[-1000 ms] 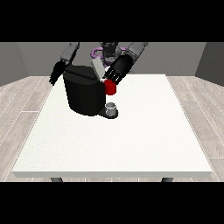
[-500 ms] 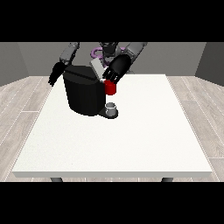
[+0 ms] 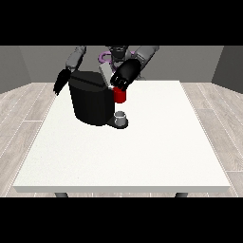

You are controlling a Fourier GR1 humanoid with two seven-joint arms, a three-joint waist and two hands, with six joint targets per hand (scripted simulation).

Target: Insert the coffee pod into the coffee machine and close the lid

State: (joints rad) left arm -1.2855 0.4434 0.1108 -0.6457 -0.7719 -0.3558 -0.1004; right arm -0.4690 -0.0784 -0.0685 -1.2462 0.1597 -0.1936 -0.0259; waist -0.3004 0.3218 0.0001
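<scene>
Above, fingers (image 3: 121, 84) curled over the coffee machine (image 3: 90, 102); other hand's (image 3: 61, 81) unclear.

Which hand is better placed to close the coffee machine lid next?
Probably the robot's left, the hand at the view's right: it sits at the coffee machine top by the raised lid. The other hand hangs beside the machine's far side.

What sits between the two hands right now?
In the front view, the black coffee machine stands between the hand at the view's left and the hand at the view's right.
</scene>
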